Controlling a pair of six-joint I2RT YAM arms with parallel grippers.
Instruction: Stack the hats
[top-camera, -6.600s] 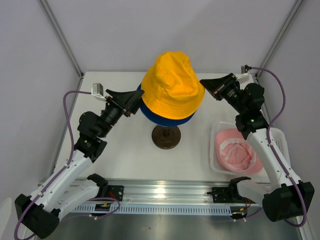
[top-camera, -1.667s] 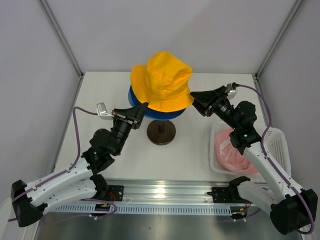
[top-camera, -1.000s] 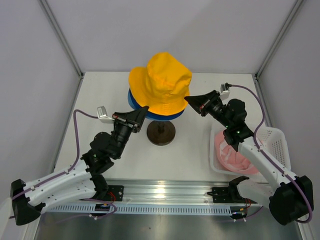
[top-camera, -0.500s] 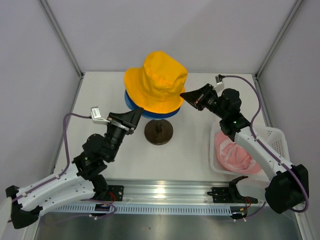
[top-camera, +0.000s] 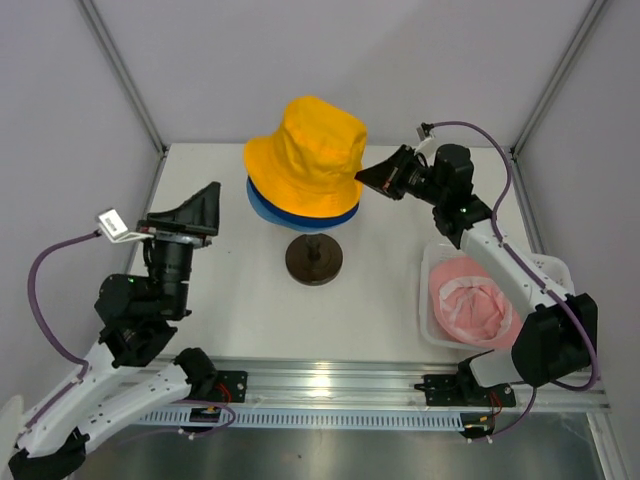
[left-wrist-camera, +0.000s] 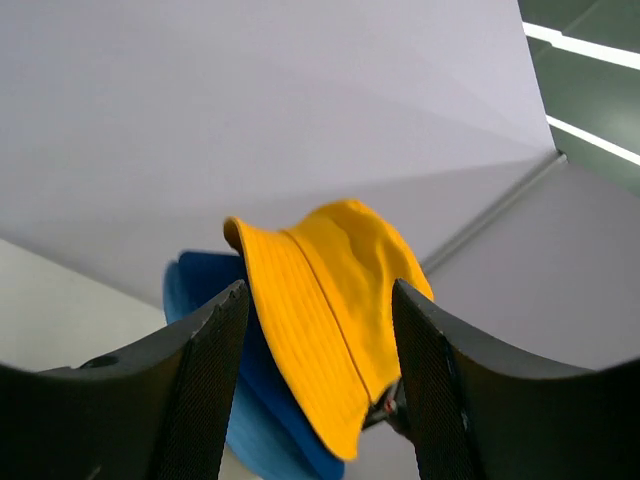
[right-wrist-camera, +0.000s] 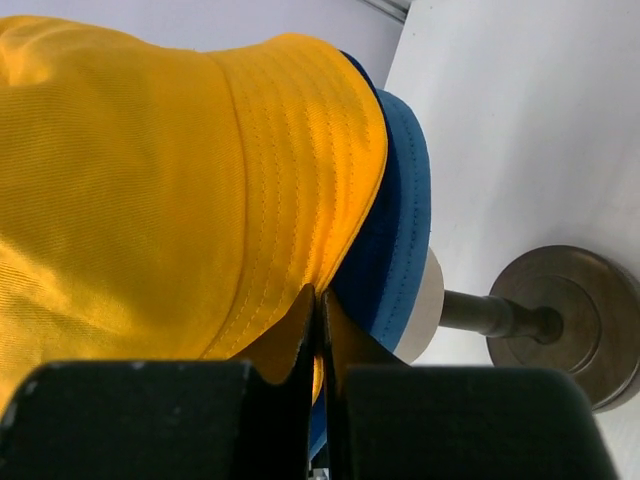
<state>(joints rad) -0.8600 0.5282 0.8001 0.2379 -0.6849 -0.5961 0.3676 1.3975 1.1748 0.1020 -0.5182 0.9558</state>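
The yellow hat (top-camera: 305, 145) tops a stack on the mannequin head, over a dark navy hat (right-wrist-camera: 365, 250) and a light blue hat (right-wrist-camera: 412, 190); their blue brims (top-camera: 270, 208) show under it. My right gripper (top-camera: 362, 180) is shut, pinching the yellow brim's right edge (right-wrist-camera: 318, 295). My left gripper (top-camera: 205, 195) hangs open well left of the stack, touching nothing; in its wrist view the yellow hat (left-wrist-camera: 330, 300) shows far off between the fingers (left-wrist-camera: 215, 380). The pink hat (top-camera: 470, 305) lies in the white basket.
The mannequin's dark round base (top-camera: 314, 258) stands mid-table under the stack, its cream head (right-wrist-camera: 425, 310) peeking below the blue brims. The white mesh basket (top-camera: 555, 270) sits at the right, near my right arm. Enclosure walls surround the table.
My left gripper stayed part open and drew back to the left. The right gripper stayed shut on the yellow brim and moved left and down; the stack shifted slightly left.
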